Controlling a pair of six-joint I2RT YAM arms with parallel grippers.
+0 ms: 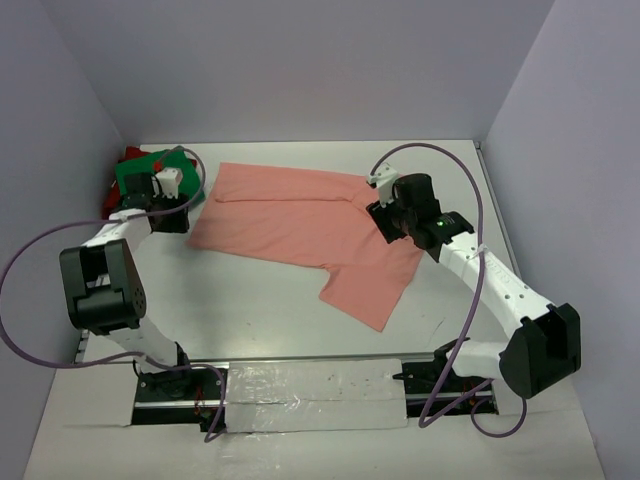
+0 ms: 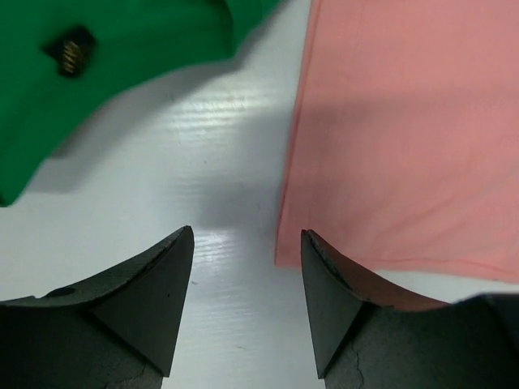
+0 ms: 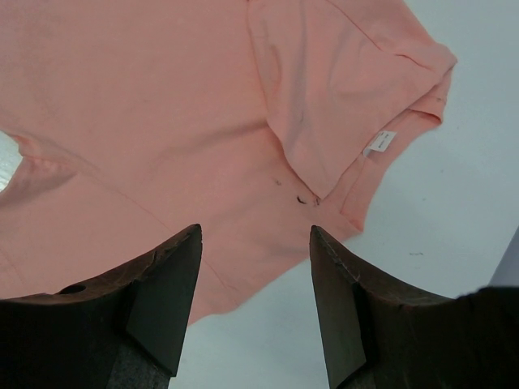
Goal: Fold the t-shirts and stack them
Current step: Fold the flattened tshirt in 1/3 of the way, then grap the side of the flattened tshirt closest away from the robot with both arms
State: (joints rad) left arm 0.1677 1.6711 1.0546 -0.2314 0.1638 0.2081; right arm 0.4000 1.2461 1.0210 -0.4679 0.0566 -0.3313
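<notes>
The salmon-pink t-shirt lies spread across the middle of the table, with one part folded over along its back side. The green t-shirt sits bunched at the far left, on top of the red t-shirt. My left gripper is open and empty beside the pink shirt's left corner. The green shirt lies just beyond it. My right gripper is open and empty over the pink shirt's right edge, near its neck label.
The white table is closed in by grey walls at the back and both sides. A taped strip runs between the arm bases at the near edge. Purple cables loop from both arms.
</notes>
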